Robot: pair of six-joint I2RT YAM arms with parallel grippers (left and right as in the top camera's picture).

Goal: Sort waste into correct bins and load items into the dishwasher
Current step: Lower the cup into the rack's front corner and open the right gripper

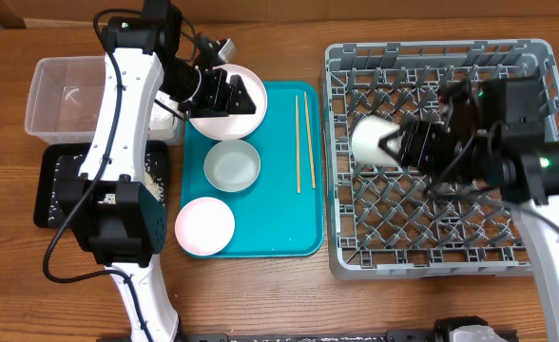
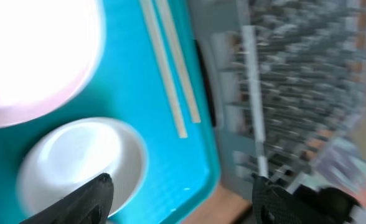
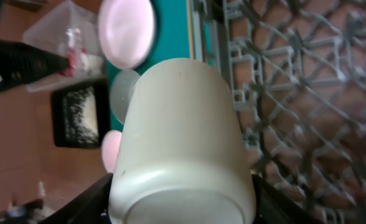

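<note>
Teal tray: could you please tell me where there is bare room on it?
On the teal tray, the bare patch is the corner below the chopsticks and right of the small plate. Its left side is crowded with the large plate, bowl and small plate.

We see a brown wooden desk with four things lying directly on it. The flat teal tray sits near the middle. Just to the right of the teal tray, almost against its edge, rests the large grey dish rack. Close by the teal tray's left side lies the black tray. The clear tub stands left of the teal tray's far corner, a little apart from it.
</note>
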